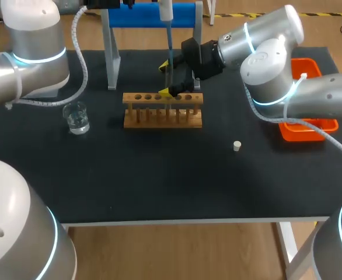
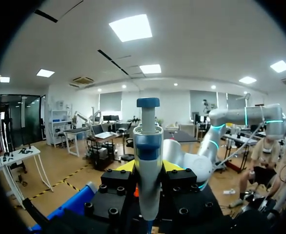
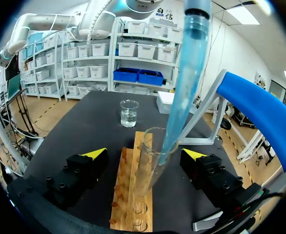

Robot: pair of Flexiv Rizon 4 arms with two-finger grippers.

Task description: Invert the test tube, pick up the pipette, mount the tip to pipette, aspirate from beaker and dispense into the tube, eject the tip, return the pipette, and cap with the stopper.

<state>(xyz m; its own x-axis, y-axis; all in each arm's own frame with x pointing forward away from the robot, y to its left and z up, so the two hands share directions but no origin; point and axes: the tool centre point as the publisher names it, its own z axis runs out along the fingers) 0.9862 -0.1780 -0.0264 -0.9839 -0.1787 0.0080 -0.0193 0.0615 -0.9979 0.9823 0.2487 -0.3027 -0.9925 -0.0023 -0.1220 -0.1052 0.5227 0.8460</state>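
In the left wrist view my left gripper (image 2: 148, 168) is shut on the white and blue pipette (image 2: 148, 146), which stands upright between its fingers. The pipette (image 1: 167, 14) hangs over the wooden rack (image 1: 162, 111). Its long blue tip (image 3: 182, 92) reaches down into the mouth of the clear test tube (image 3: 148, 165) standing in the rack (image 3: 131, 195). My right gripper (image 3: 145, 156) is open, one finger on each side of the tube and clear of it; it also shows as the right gripper (image 1: 169, 79) behind the rack. The beaker (image 1: 76, 118) holds clear liquid at the left. The white stopper (image 1: 237, 146) lies to the right.
A blue-topped pipette stand (image 1: 153, 14) on grey legs rises behind the rack. An orange tray (image 1: 305, 131) sits at the right edge, partly under my right arm. The beaker (image 3: 129, 113) stands beyond the rack's far end.
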